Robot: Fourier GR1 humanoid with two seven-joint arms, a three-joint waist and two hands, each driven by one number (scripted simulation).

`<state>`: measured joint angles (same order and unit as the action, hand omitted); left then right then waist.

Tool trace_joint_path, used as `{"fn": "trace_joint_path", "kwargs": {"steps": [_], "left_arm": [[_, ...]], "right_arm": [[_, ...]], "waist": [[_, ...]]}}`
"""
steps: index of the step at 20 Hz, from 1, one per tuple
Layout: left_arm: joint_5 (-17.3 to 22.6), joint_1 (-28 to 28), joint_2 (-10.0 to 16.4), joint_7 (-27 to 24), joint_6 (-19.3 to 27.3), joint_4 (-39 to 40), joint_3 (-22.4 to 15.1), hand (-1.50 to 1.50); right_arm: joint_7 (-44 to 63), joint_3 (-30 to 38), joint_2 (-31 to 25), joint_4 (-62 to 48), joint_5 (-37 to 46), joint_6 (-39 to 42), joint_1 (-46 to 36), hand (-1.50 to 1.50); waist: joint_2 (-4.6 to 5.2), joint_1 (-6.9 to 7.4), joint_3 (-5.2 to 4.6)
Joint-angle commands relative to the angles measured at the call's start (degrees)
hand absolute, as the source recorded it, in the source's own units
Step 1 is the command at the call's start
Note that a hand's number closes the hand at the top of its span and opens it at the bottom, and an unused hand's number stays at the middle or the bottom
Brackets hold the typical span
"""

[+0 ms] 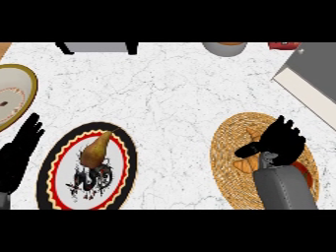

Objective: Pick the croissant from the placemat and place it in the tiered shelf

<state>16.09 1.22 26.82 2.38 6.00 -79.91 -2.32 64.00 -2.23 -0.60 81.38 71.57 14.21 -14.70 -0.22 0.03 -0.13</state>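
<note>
Right hand (281,141) spread open, gripping nothing, I am hovering over the croissant (248,165) on the placemat (228,187), with grasping and shelving both awaiting me.

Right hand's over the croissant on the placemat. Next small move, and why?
Probably curl the right hand round the croissant. Its fingers look straight and spread above it, and the croissant lies on the placemat, so nothing seems gripped yet. The lift toward the tiered shelf at upper right would come after that.
</note>
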Motion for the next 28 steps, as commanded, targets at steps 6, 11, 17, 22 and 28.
{"fn": "trace_joint_path", "kwargs": {"steps": [6,11,17,22,28], "left_arm": [[0.20,-3.85,-0.04,2.53,-1.68,3.09,2.44,0.00],[-1.68,0.13,-0.96,2.48,-1.32,-2.26,1.59,0.00],[-2.17,-1.23,-1.22,1.96,-2.54,-0.31,3.19,0.00],[-3.53,-0.88,-2.92,0.71,-3.58,0.66,4.64,0.00],[-3.95,-2.70,-3.08,0.81,-4.38,2.70,4.27,0.00]], "right_arm": [[7.47,-0.09,0.58,-0.74,-1.47,1.17,2.47,1.50],[3.41,2.05,0.57,-9.71,0.34,-3.28,-1.81,1.50],[2.05,-0.20,0.14,-3.30,5.31,-0.03,2.01,1.50],[2.37,-4.51,0.57,3.38,6.62,-1.02,1.86,1.50],[-18.81,6.42,-8.24,-3.98,-2.86,-2.70,-12.87,1.50]], "waist": [[0.24,-0.42,0.10],[0.35,0.67,0.15],[0.24,0.12,0.11],[0.19,0.03,0.12],[0.42,0.35,0.14]]}}
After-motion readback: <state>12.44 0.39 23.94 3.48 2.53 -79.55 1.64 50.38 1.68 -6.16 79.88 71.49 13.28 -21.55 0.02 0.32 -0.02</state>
